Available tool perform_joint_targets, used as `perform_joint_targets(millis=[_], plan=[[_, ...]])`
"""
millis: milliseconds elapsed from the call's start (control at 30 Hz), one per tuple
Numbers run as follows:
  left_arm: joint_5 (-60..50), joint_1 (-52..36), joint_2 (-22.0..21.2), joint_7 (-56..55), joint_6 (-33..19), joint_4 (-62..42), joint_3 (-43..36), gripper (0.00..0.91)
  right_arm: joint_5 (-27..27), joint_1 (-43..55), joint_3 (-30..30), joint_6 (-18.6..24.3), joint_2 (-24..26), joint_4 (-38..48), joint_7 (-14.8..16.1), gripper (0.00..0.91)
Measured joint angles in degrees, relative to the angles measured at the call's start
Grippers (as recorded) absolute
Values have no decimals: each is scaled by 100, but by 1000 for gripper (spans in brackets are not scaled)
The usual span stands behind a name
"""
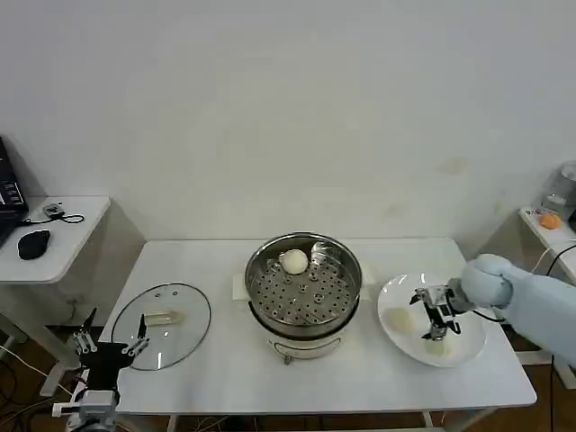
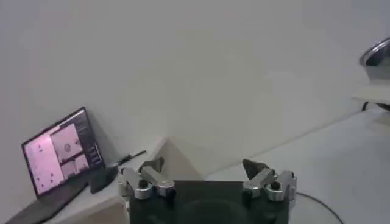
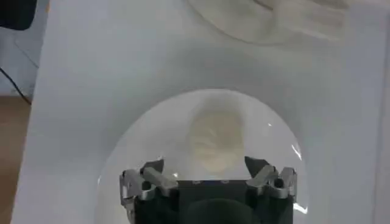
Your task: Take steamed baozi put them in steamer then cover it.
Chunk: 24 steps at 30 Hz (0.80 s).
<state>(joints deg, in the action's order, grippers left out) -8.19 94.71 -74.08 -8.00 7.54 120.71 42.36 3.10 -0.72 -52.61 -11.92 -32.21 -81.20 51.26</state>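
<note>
My right gripper [image 1: 438,326] is over the flat white plate [image 1: 468,349], jaws apart, a cream-white baozi [image 3: 214,141] ahead of them. One bun [image 1: 294,262] sits in the round steel steamer [image 1: 304,281]. My left gripper [image 1: 110,341] is parked beside the glass lid [image 1: 163,324], jaws apart.

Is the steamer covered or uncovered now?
Uncovered: the glass lid lies flat on the table, and the steamer shows one baozi inside.

A steamer [image 1: 304,292] sits mid-tabletop [image 1: 225,369] with one baozi [image 1: 294,262] inside at the back. A lid [image 1: 162,325] lies to its left. A plate [image 1: 432,321] to its right holds two buns [image 1: 397,319], with the right pincer [image 1: 438,332] over the nearer one.
</note>
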Motion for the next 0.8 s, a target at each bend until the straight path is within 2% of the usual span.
perform_joint_targets(millis=[67,233,500,533,800], plan=[[-13,0,-4,0,-17,-17,8,907,27,-21,18,-2,-110,115,-10,907],[-22,9,-4,5,-41,-34,41,907,71,-76,22,-55,-315,327,0,816],[-45,6,-30,8,-49,-29,20,907,106,-149,54,-111,-495,549,20,746],[-54,4,-37,8,-50,-28,14,907,109,-156,57,-121,-506,565,23,705],[-69,18,-43,2,-57,12,11,907,115,-142,89,-150,-536,622,95,595]])
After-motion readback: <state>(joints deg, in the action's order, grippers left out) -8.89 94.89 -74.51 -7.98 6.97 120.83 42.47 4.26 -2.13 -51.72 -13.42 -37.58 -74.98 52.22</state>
